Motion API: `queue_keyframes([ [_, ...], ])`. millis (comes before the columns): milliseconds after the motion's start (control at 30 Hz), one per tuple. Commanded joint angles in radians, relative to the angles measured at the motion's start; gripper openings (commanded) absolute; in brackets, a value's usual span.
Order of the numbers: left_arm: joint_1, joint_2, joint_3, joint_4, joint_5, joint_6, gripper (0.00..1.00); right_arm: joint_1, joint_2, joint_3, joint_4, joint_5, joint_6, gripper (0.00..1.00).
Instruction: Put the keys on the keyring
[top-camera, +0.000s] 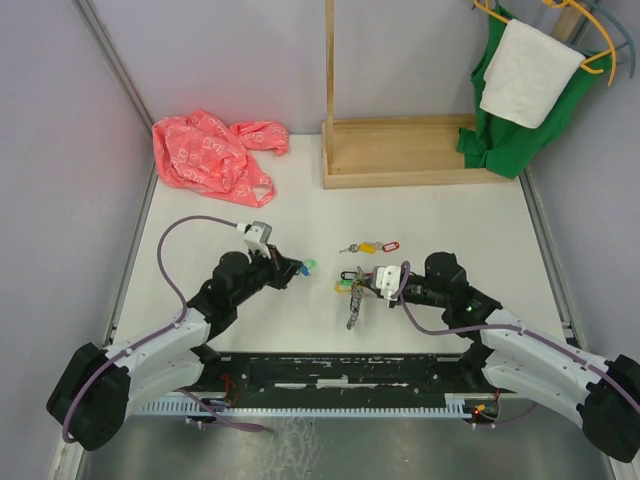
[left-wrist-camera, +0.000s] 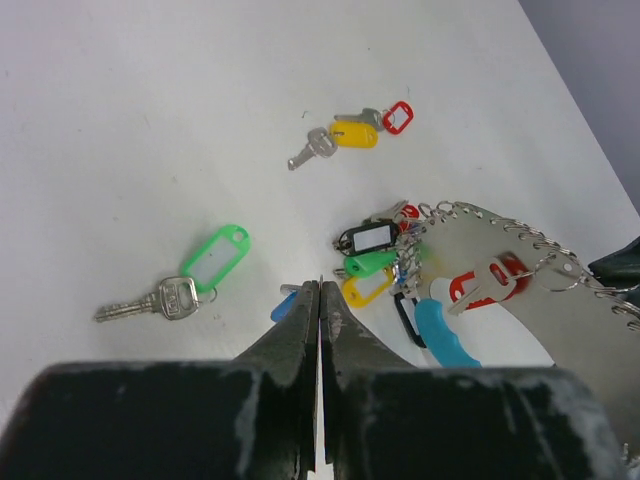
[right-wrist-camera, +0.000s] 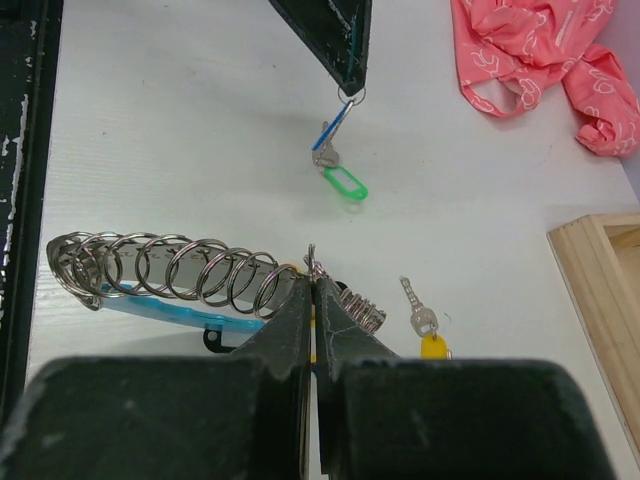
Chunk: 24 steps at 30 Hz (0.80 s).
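**Pinching the blue key by its split ring, keyring clamped close by**

The left pincer is closed on the small split ring of the blue key. The key hangs clear of the counter at the upper centre of the right wrist view, tag and blade dangling below the fingertips. The right pincer is clamped on the keyring, which sits at lower centre in the overhead view with its tagged keys bunched beneath it. The green key lies flat on the counter near the blue one. The yellow key and red key lie touching each other higher in the frame, apart from the keyring.

Each key looks light and rigid, with smooth metal and slick plastic tags that will swing freely. The split ring is thin, hard wire, so it is likely to twist or slip between the fingertips. A grip on its edge, as now, leaves its hole open for threading, while a grip on the key's head would probably be steadier. The keyring looks stiff but weighed down by loose, dangling keys, so the bare metal is the place to grip it. Where it opens I cannot tell.
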Motion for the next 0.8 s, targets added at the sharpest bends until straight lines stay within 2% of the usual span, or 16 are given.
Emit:
queue_keyframes([
  [0, 0.0, -0.006, -0.095, 0.392, -0.024, 0.11, 0.03, 0.007, 0.005, 0.07, 0.056, -0.032, 0.041, 0.01],
  [133, 0.0, 0.059, -0.152, 0.605, 0.036, 0.19, 0.03, 0.007, 0.022, 0.079, 0.068, -0.033, 0.056, 0.01],
  [233, 0.0, 0.131, -0.191, 0.792, 0.142, 0.325, 0.03, 0.006, 0.031, 0.098, 0.048, -0.034, 0.042, 0.01],
  [367, 0.0, 0.204, -0.186, 0.911, 0.284, 0.491, 0.03, 0.006, 0.042, 0.146, -0.063, -0.083, -0.101, 0.01],
  [467, -0.004, 0.236, -0.174, 0.945, 0.393, 0.602, 0.03, 0.006, 0.054, 0.19, -0.175, -0.108, -0.259, 0.01],
  [633, -0.058, 0.284, -0.15, 0.921, 0.489, 0.787, 0.03, 0.007, 0.081, 0.222, -0.272, -0.164, -0.381, 0.01],
  [767, -0.092, 0.281, -0.144, 0.894, 0.501, 0.855, 0.03, 0.007, 0.09, 0.249, -0.355, -0.196, -0.476, 0.01],
])
